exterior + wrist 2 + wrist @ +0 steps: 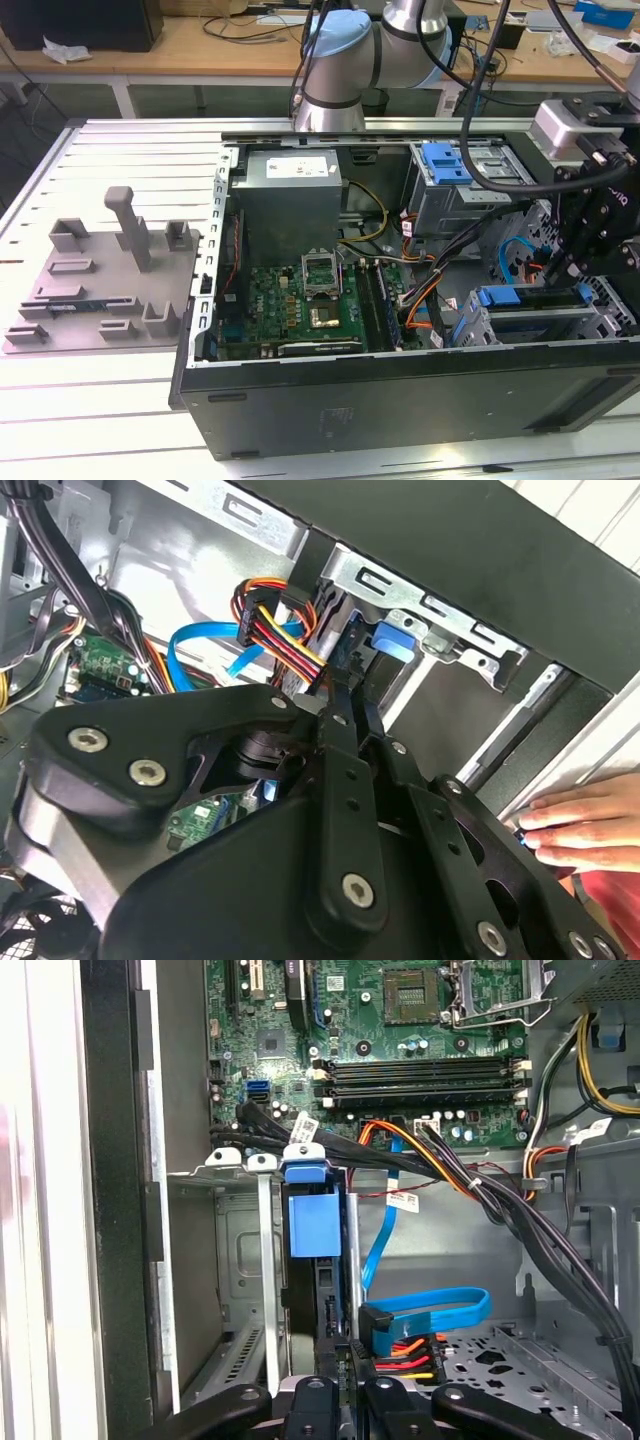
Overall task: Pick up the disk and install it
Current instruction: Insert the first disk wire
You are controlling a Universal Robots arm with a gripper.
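The disk (312,1222) stands on edge in a slot of the silver drive cage (235,1250), its blue carrier frame facing up. In the exterior view the blue carrier of the disk (505,296) lies along the cage (540,325) at the case's front on the exterior view's right. My gripper (565,270) hangs right above that cage. In both wrist views the black fingers (375,1400) lie close together, with the disk's dark end between them. In the second wrist view my gripper (348,695) tapers to a narrow tip just short of the disk's blue tab (392,641).
A blue data cable (430,1310) and coloured power wires (405,1352) run beside the cage. The grey power supply (290,190), the motherboard (300,300) and a second blue-tabbed cage (445,162) fill the case. A person's hand (580,825) rests outside the case. A grey fixture plate (100,280) lies nearby.
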